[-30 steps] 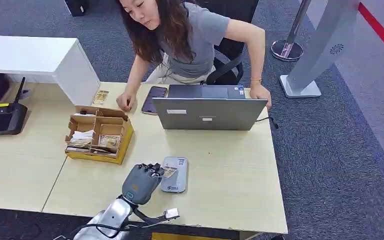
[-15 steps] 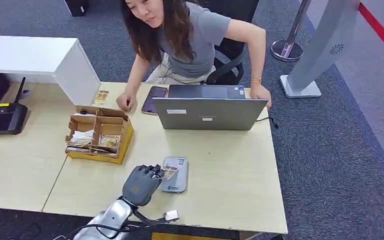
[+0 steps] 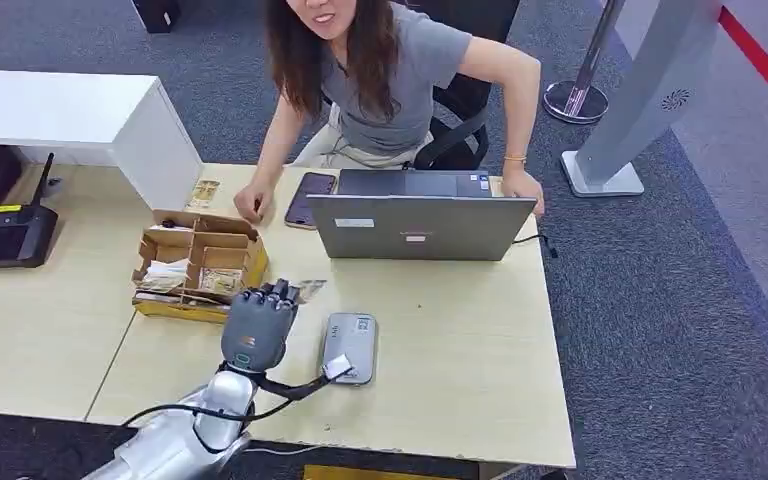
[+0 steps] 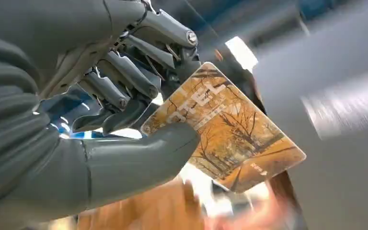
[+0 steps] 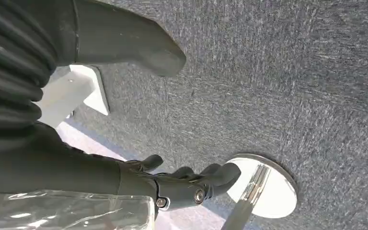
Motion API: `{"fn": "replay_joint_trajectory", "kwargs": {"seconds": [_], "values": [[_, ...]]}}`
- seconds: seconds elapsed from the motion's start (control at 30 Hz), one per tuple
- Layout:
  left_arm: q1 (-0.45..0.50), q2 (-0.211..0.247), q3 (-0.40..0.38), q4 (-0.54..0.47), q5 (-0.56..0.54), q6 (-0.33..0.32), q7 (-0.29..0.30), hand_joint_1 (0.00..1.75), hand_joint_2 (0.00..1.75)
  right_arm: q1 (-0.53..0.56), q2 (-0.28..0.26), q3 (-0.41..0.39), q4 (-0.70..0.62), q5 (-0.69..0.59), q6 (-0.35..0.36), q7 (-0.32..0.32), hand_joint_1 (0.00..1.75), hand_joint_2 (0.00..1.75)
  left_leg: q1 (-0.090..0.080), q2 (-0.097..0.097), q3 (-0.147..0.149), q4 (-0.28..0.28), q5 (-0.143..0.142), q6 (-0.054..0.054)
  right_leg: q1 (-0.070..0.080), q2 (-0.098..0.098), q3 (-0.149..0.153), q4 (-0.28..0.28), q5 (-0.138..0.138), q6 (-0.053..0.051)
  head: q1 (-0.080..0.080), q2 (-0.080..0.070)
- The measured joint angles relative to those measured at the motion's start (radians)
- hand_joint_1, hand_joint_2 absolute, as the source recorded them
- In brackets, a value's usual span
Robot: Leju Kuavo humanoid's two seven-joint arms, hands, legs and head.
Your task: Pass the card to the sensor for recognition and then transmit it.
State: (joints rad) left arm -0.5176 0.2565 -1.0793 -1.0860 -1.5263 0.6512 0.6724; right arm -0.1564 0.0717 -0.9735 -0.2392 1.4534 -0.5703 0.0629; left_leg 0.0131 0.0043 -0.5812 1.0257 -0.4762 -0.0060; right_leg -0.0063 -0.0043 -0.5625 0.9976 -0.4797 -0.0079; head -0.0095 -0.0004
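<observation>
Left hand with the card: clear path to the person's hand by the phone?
Probably yes. The left hand holds the card above bare table; the person's hand lies just past the cardboard box.

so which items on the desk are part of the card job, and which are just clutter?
Job:
- card, pinched by the left hand
- grey sensor on the desk
- person seated behind the desk

Clutter:
- laptop
- phone
- cardboard divider box
- black device at the far left

Glossy card [image 4: 230, 129], matt wooden table [image 3: 460, 340], rough carpet [image 5: 287, 81].
</observation>
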Motion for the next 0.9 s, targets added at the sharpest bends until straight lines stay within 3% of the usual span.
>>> {"fn": "replay_joint_trajectory", "kwargs": {"seconds": [0.1, 0.27, 0.67, 0.7, 0.9], "values": [[-0.112, 0.065, -0.109, -0.047, 0.0, 0.0, 0.018, 1.75, 1.75, 0.002, 0.0, 0.002, 0.0, -0.011, 0.0, 0.0, 0.0, 1.75, 0.0, 0.001, 0.0, 0.0, 0.0, -0.001, 0.0, 0.001, 0.0, 0.001, 0.0, 0.0, 0.0, 0.0], [-0.239, 0.134, -0.196, -0.104, 0.0, 0.0, 0.02, 1.75, 1.75, 0.003, 0.0, 0.003, 0.002, -0.018, 0.003, -0.002, 0.0, 1.75, 0.0, 0.001, 0.0, 0.0, 0.0, -0.001, 0.0, 0.001, 0.0, 0.001, 0.0, 0.0, 0.0, 0.0], [-0.342, 0.219, -0.254, -0.178, 0.0, -0.001, 0.02, 1.75, 1.75, 0.011, 0.0, 0.003, 0.003, -0.037, -0.002, -0.007, 0.0, 1.75, 0.0, 0.001, 0.0, 0.0, 0.0, -0.001, 0.0, 0.001, -0.001, 0.001, 0.0, 0.0, 0.0, 0.0], [-0.352, 0.228, -0.254, -0.194, 0.0, -0.003, 0.021, 1.75, 1.75, 0.013, 0.0, 0.003, 0.003, -0.041, -0.003, -0.008, 0.0, 0.0, 0.0, 0.001, 0.0, 0.0, 0.0, -0.001, 0.0, 0.001, -0.001, 0.001, 0.0, -0.001, 0.0, 0.0], [-0.39, 0.286, -0.256, -0.277, 0.0, -0.024, 0.024, 1.75, 1.75, 0.021, 0.0, 0.002, 0.003, -0.051, -0.008, -0.011, 0.0, 0.0, 0.0, 0.002, 0.0, 0.0, 0.0, -0.001, 0.0, 0.002, -0.001, 0.001, 0.0, -0.001, 0.0, 0.0]]}}
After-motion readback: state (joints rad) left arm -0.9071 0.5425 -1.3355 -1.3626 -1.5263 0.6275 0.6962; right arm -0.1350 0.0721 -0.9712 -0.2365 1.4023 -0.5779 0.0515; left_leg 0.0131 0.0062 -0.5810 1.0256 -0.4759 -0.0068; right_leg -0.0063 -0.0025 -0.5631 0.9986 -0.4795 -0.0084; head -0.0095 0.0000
